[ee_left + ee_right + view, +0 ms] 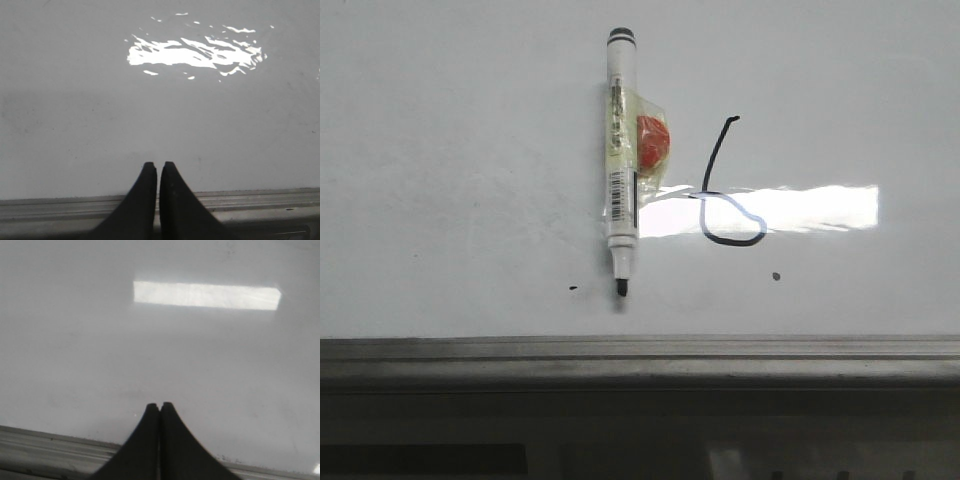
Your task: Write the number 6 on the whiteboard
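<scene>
**Six drawn, marker lying free, both pincers pulled back at the rail**

Nearest the camera runs the grey rail (640,350) along the near edge of the whiteboard (440,180). Both wrist views sit just over that rail: the left gripper (158,167) with its jaws nearly together and nothing between them, the right gripper (159,407) pressed together, also holding nothing.

Farther out, the marker (623,150) lies on the board, long axis running near to far, tip toward the rail, cap end far. Just to its right is the number 6 (728,190), its loop nearer, its stem curving away.

Only the front view shows marker and numeral; neither wrist view catches either, so I cannot tell which arm is nearer. The writing looks finished.
</scene>
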